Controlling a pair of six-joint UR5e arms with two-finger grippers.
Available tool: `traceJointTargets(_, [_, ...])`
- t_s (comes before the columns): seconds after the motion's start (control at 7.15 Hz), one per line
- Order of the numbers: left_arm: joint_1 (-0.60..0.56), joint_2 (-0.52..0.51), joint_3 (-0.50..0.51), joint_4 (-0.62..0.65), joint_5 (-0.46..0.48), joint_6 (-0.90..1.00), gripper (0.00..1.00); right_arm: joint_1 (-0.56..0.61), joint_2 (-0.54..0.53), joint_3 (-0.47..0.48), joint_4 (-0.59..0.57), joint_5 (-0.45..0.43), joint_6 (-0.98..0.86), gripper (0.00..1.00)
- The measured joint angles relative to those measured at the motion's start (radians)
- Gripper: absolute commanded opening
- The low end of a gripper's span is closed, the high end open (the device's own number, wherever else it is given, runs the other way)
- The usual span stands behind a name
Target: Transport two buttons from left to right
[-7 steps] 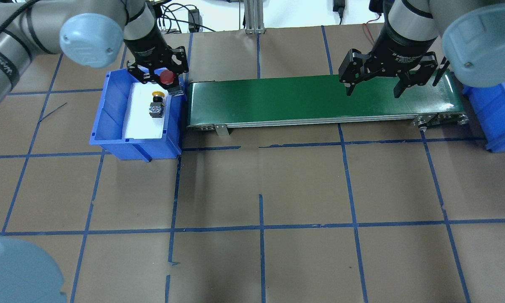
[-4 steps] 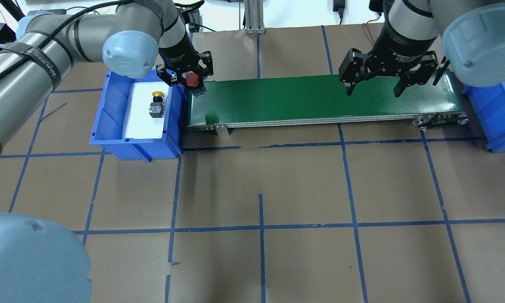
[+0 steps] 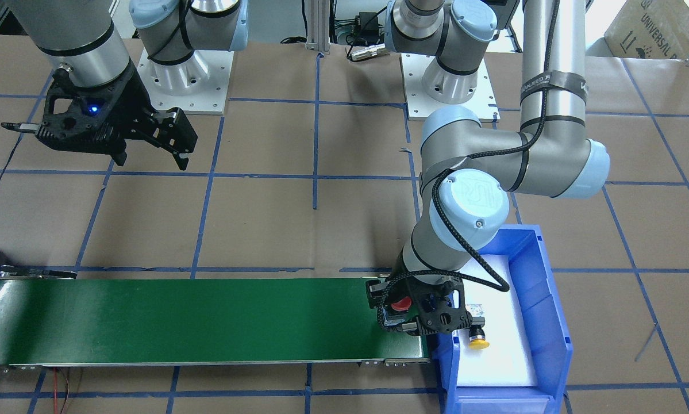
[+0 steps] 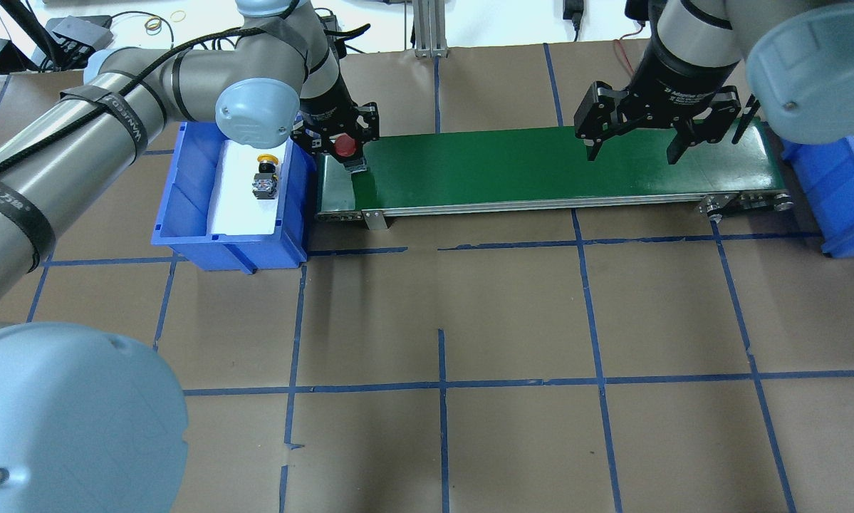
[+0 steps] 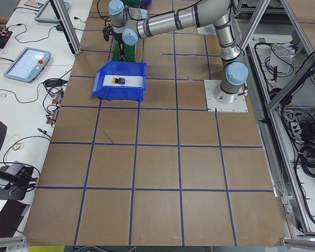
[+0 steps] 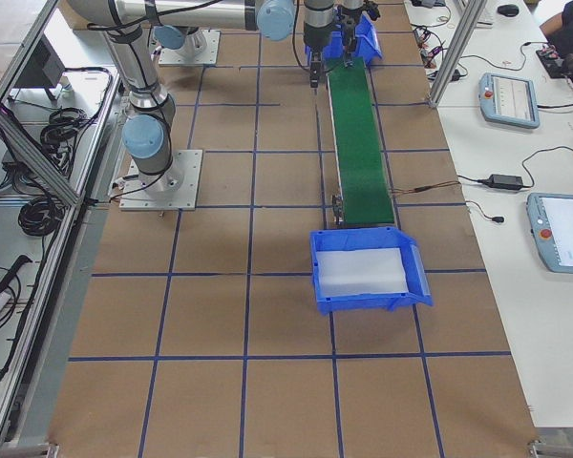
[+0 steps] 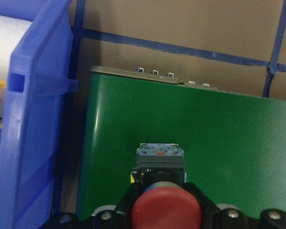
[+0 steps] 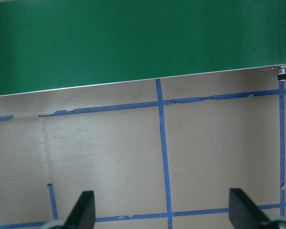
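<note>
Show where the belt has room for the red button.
Free: the green belt between the left gripper, holding the red button, and the open right gripper near its other end. Crowded: the belt end beside the blue bin, which holds the yellow button.

The left arm [image 4: 77,157] and right arm [image 4: 686,32] were silver-grey tubes with pale blue, single-screwed joint caps [image 4: 257,112], a black braided cable [image 3: 546,46] banded along the left, and white lettering [image 4: 686,96] on the black wrist above the right gripper's [image 4: 632,153] fingers [image 4: 589,146].
</note>
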Motion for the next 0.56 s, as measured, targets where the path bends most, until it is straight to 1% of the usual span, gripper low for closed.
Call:
traceJointTargets(0.28, [-0.001, 0.003, -0.013, 0.012, -0.003, 0.0, 1.0, 0.005, 0.023, 0.002, -0.009, 0.0, -0.004, 1.0])
traceJointTargets(0.56, [-0.002, 0.019, -0.006, 0.015, -0.016, -0.005, 1.0, 0.003, 0.048, 0.009, -0.02, 0.003, -0.006, 1.0])
